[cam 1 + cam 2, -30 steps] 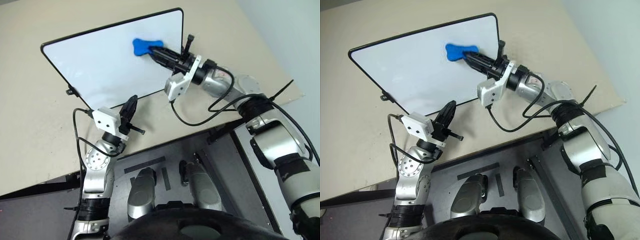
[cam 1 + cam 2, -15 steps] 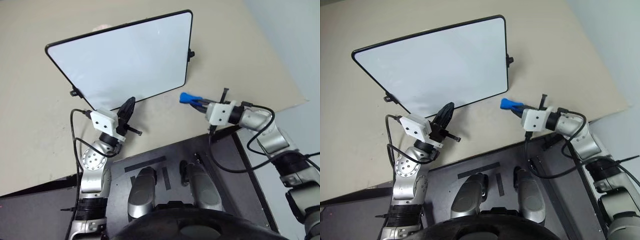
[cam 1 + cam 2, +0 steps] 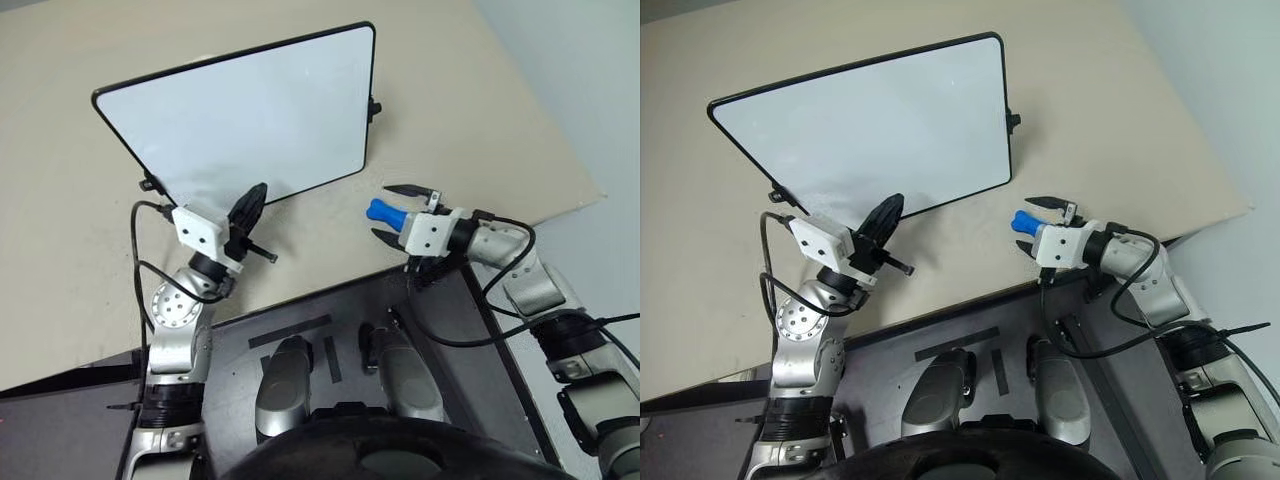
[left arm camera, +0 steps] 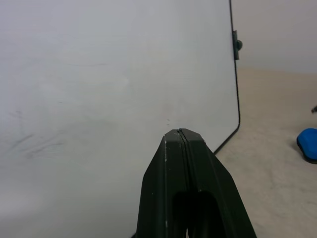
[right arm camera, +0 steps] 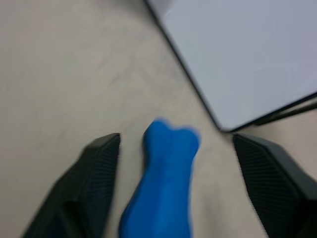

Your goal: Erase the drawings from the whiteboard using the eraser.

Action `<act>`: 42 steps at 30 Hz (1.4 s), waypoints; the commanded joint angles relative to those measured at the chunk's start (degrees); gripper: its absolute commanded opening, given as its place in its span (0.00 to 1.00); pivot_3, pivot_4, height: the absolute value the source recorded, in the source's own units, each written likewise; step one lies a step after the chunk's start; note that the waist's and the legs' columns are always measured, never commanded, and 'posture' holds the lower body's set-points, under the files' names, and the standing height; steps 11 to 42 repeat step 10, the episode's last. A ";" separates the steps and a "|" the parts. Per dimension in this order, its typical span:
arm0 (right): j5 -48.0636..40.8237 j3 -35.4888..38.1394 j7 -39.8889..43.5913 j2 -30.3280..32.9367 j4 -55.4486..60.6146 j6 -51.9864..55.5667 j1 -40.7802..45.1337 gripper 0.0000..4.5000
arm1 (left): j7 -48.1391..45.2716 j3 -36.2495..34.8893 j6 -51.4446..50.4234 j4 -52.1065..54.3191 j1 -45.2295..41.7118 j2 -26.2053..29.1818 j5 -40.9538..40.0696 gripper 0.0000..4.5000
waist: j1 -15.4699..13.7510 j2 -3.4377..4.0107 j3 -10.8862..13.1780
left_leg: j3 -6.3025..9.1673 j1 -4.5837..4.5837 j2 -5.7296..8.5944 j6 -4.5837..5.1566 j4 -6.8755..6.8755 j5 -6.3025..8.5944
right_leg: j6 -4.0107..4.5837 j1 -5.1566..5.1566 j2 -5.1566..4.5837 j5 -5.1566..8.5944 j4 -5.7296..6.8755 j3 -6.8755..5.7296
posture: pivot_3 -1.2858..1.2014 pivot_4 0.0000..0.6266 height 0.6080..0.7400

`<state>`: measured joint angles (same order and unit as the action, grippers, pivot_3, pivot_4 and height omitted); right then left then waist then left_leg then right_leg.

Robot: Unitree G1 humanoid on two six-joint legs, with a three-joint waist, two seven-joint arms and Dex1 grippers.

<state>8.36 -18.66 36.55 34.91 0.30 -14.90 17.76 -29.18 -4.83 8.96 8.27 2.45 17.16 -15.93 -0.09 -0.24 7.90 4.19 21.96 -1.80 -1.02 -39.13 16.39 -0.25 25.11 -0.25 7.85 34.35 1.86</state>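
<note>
The whiteboard (image 3: 250, 110) stands tilted on the beige table, black-framed, its face plain white apart from faint grey smudges (image 4: 34, 144). No drawings are on it. The blue bone-shaped eraser (image 3: 382, 211) sits just off the board's near right corner, between the fingers of my right gripper (image 3: 394, 214). That gripper is open, and in the right wrist view both black fingers (image 5: 91, 183) stand apart from the eraser (image 5: 163, 183). The eraser rests on the table. My left gripper (image 3: 252, 203) is shut and empty, its tip in front of the board's lower edge (image 4: 223, 144).
Small black clips (image 3: 373, 107) stick out of the board's sides. The table's near edge (image 3: 330, 285) runs just below both grippers. A cable loops from the right wrist (image 3: 450, 330). Bare beige tabletop (image 3: 480, 130) lies right of the board.
My right gripper carried the eraser from the board's face down to the table right of the board, rolled its wrist, then opened its fingers off it. The left gripper stayed shut and nearly still.
</note>
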 commanded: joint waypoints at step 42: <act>-6.53 6.73 -2.11 -6.59 11.35 10.15 -5.88 0.82 | -2.50 -0.85 -3.15 1.74 -1.83 2.80 -2.02 0.00 | -0.31 -0.01 0.00 | 0.00 0.05 0.02 0.03 0.01 0.15 | -0.03 0.00 -0.03 0.20 -0.06 -0.02 | 0.52 0.24 1.00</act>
